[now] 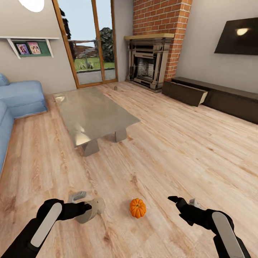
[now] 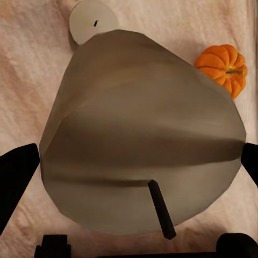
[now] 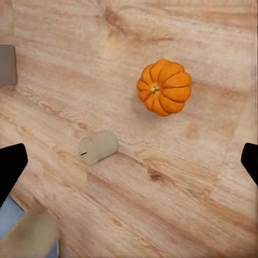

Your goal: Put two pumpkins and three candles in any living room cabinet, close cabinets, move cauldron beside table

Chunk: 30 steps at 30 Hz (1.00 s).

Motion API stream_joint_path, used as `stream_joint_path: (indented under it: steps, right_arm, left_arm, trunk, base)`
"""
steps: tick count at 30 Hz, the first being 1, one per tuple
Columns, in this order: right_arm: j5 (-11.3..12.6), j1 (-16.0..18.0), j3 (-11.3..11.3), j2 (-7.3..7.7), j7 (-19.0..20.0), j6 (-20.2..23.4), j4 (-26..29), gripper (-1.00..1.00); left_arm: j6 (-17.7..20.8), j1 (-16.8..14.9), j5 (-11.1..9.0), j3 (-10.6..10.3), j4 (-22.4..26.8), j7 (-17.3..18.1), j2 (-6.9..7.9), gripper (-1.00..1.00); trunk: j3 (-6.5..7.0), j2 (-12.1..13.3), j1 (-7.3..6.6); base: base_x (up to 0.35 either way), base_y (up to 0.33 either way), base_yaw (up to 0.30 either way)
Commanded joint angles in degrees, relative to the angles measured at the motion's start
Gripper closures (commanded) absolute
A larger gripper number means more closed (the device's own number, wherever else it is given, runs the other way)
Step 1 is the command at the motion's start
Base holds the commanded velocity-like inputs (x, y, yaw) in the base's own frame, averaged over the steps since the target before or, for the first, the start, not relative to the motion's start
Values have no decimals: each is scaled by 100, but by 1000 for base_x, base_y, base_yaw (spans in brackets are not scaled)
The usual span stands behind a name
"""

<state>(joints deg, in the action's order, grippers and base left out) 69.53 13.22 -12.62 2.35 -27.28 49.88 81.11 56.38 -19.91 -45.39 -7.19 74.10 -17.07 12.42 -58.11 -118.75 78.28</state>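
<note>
A small orange pumpkin (image 1: 137, 208) sits on the wood floor (image 1: 172, 150) between the two arms, ribbed all round, with a tiny brownish stem that the right wrist view (image 3: 163, 87) shows at its centre. It rests alone, touching nothing.

The left gripper (image 1: 87, 207) is clamped on a candle (image 1: 91, 210), a stubby pale beige-grey cylinder held on its side low over the floor. In the left wrist view this candle (image 2: 140, 134) looms large between the dark jaws, its short black wick (image 2: 161, 209) pointing toward the camera, with the pumpkin (image 2: 223, 67) beyond it. A second candle (image 2: 92, 22) lies on the floor past the held one, its flat end and small wick slot turned to the lens. In the head view it is largely hidden behind the gripper, and I cannot place it there with certainty.

The right gripper (image 1: 182, 203) hangs released above the floor, its jaws spread wide. The right wrist view looks down on the pumpkin and on a candle lying on its side (image 3: 98, 147), well apart from the pumpkin.

Further off stands a glass tabletop (image 1: 91, 113) on pale block legs. Beyond it, by the window (image 1: 89, 39), a tiny pale thing on the floor is too small to tell. The long, low, dark-brown cabinet (image 1: 218, 96) runs along the right wall, and one drawer (image 1: 184, 92) near the brick fireplace (image 1: 150, 61) stands pulled out. A blue sofa (image 1: 18, 100) lines the left side.
</note>
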Motion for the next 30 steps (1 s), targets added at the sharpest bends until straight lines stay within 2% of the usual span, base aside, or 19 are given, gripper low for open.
stream_joint_path:
  steps: [1, 8, 26, 30]
  right_arm:
    - [60, 5, -3, -1, -58, 13, 4, -100]
    - [60, 5, -3, -5, -58, 13, 2, -100]
    - [57, 5, -3, -3, -58, 13, 3, -100]
    - [60, 5, -3, -5, -58, 13, 10, -100]
  left_arm:
    - [5, -3, -75, -10, 7, -60, 6, 100]
    - [5, -4, -75, -10, 7, -60, 6, 100]
    - [5, -3, -75, -10, 7, -60, 6, 100]
    - [5, -2, -75, -10, 2, -60, 12, 100]
  trunk:
    - [-8, -2, -1]
    - [-27, -2, -1]
    - [-29, -2, -1]
    - [-29, -2, -1]
  base:
    - [0, 0, -275]
    - [0, 0, -238]
    - [1, 1, -9]
    - [133, 139, 0]
